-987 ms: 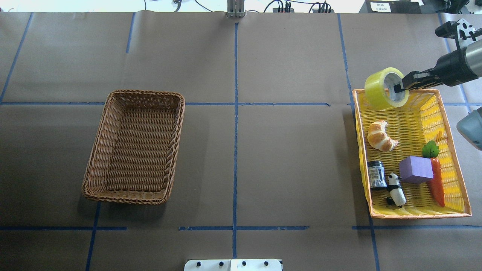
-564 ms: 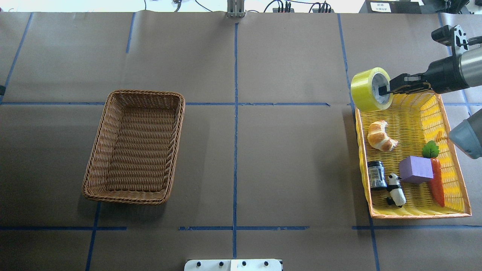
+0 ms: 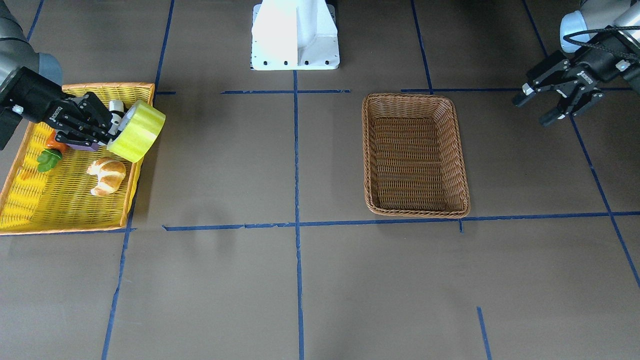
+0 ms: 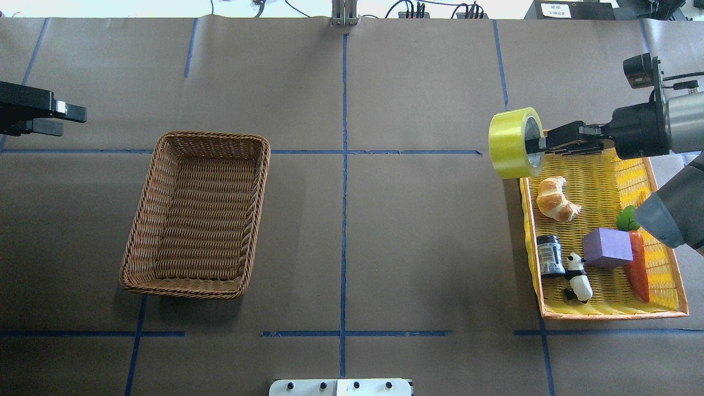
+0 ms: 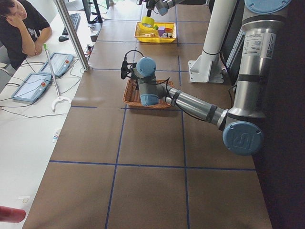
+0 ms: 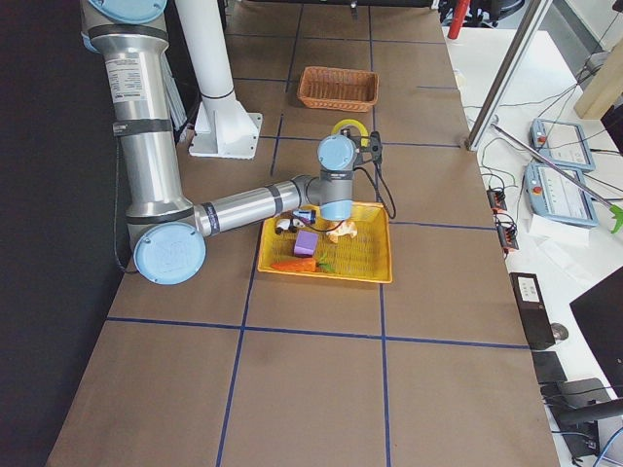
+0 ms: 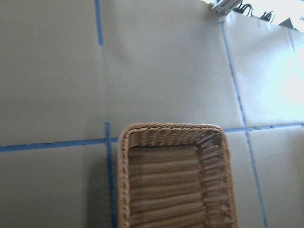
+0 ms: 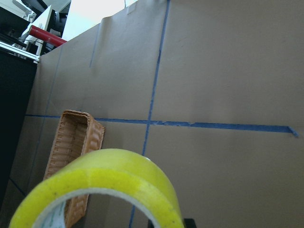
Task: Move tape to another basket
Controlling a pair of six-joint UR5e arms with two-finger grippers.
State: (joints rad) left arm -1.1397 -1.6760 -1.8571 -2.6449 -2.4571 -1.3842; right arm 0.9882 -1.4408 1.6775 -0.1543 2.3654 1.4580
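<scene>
The yellow-green tape [image 4: 509, 143] hangs on edge above the far left corner of the yellow mesh basket [image 4: 610, 314]. My right gripper [image 4: 536, 146] is shut on the tape's wall, one finger inside the core. It also shows in the front view [image 3: 137, 131] and fills the bottom of the right wrist view [image 8: 104, 190]. The brown wicker basket [image 4: 212, 135] stands empty on the table's left half, far from the tape. My left gripper [image 3: 533, 111] is open and empty, held in the air beyond the wicker basket's outer side [image 3: 415, 95].
The yellow basket holds a croissant [image 4: 556, 199], a purple block [image 4: 606, 247], a carrot [image 4: 638, 269], a panda figure [image 4: 578, 276] and a dark jar [image 4: 550, 256]. Brown paper with blue tape lines covers the table. The robot's white base [image 3: 295, 35] stands mid-table at its near edge.
My right gripper has carried the tape leftward past the yellow basket's corner, and the roll has turned edge-on. My left gripper has come into the overhead view at the left edge.
</scene>
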